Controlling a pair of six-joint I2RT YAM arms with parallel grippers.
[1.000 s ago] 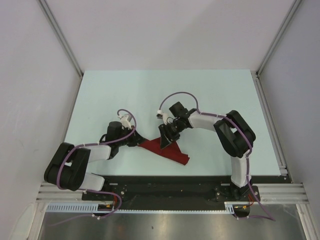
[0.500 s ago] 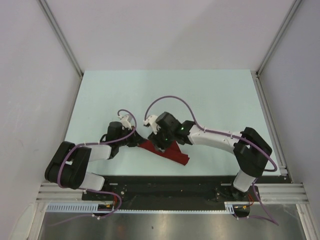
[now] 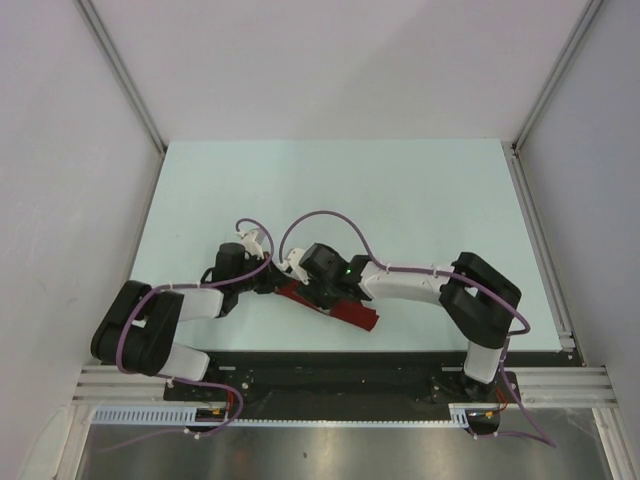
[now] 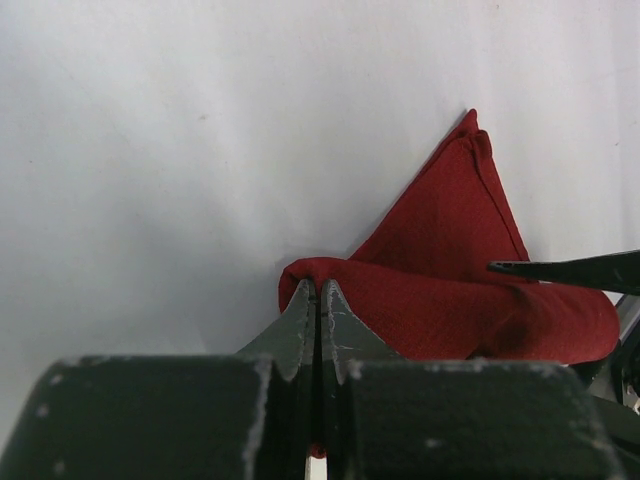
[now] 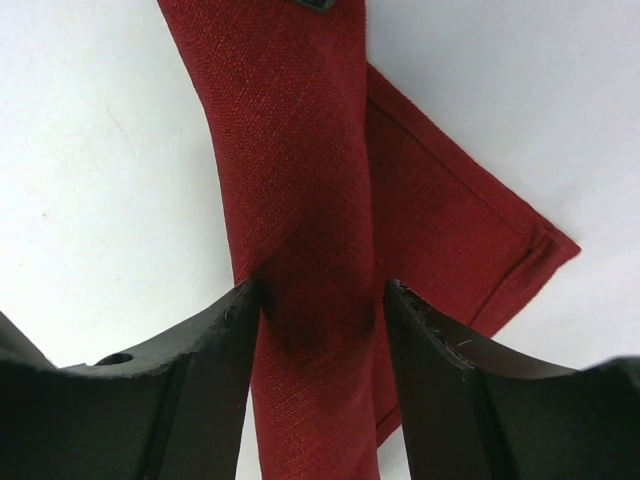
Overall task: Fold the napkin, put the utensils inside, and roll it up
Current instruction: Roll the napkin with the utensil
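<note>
- While lying on the pale green tabletop (image 3: 400,190) at the lower centre of the top view, the dark red soft cloth napkin (image 3: 362,318) is sitting as a long roll over a flat triangular flap.
- The left gripper (image 4: 318,290) is pinching the roll's end, its jaws pressed together on the cloth.
- The right gripper (image 5: 320,300) is straddling the roll, jaws spread, not yet closed on it.

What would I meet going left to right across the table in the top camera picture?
First the left arm's elbow → left end effector → napkin → right arm's elbow. The right end effector straddles the napkin, so it's left out.
</note>
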